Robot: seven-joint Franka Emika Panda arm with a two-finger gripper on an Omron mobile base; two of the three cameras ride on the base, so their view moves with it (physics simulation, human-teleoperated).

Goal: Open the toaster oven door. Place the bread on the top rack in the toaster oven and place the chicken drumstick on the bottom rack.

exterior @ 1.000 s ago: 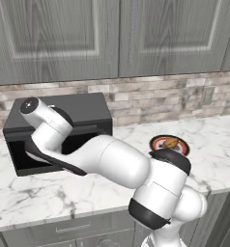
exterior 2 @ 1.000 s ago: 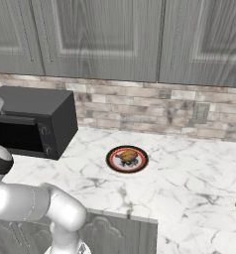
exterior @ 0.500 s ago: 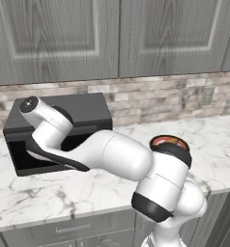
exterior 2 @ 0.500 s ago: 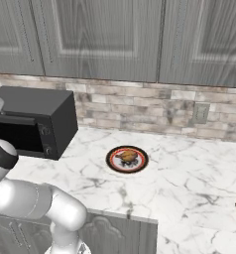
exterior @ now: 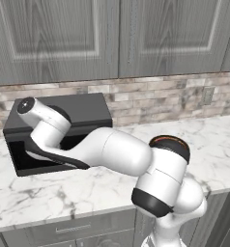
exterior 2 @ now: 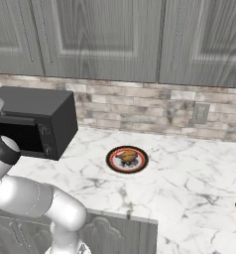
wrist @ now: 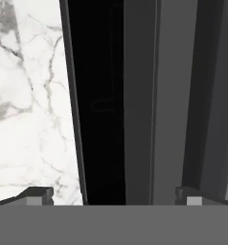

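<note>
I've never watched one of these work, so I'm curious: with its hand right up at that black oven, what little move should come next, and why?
Probably ease the gripper a touch further in and close on the edge of the toaster oven door. Its fingertips are spread wide on either side of that dark panel, gripping nothing. The food still sits on the plate out on the counter, so the door comes first.

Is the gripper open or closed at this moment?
Open. In the hand view the gripper has its two fingertips far apart, with the dark front of the toaster oven between them; nothing is held.
</note>
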